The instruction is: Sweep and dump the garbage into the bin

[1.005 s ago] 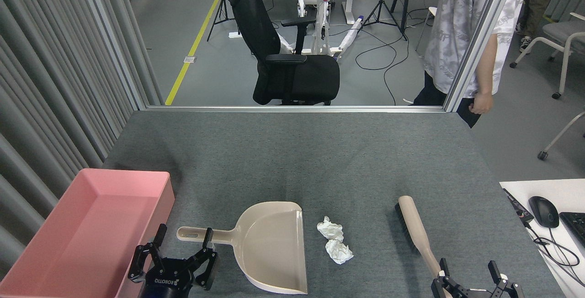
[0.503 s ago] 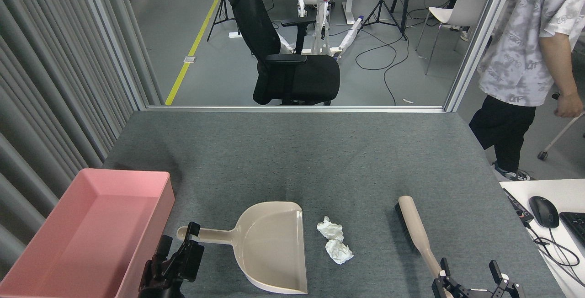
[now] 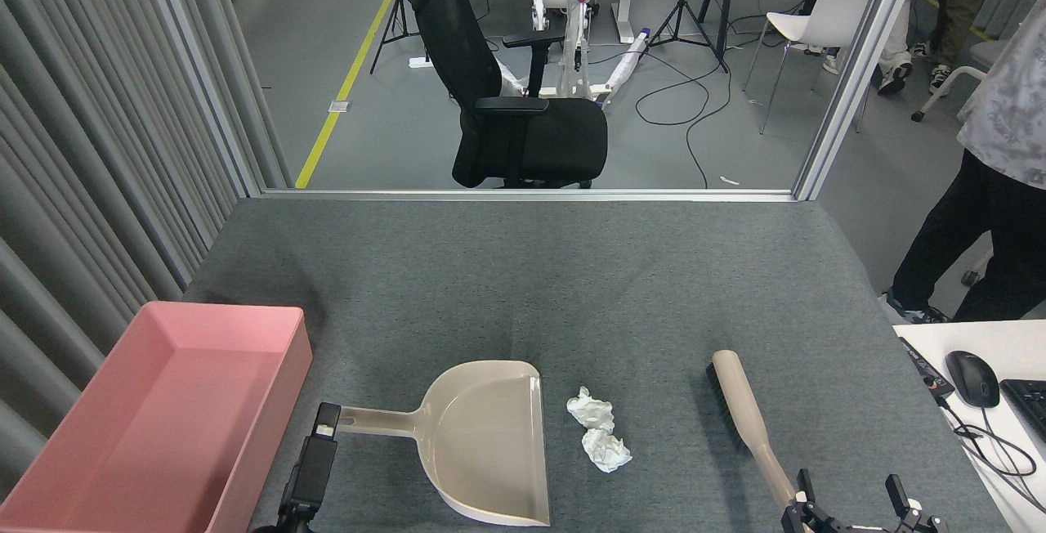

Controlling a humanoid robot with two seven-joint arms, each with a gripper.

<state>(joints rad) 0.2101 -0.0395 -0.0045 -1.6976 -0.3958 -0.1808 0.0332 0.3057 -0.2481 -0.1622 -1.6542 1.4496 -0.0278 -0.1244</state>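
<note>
- One pink bin (image 3: 122, 435) sits at the counter's (image 3: 523, 271) near-left corner.
- Left tool (image 3: 315, 455) is seen edge-on at the dustpan's (image 3: 490, 443) handle end; whether it grips, I cannot tell.
- Two garbage wads (image 3: 598, 428) lie touching near the near edge, between dustpan and brush (image 3: 748, 418), nothing between them and the pan's mouth.
- Right tool (image 3: 854, 504) is spread open beside the brush handle.
- Mouse (image 3: 972, 378) beyond the right edge.
</note>
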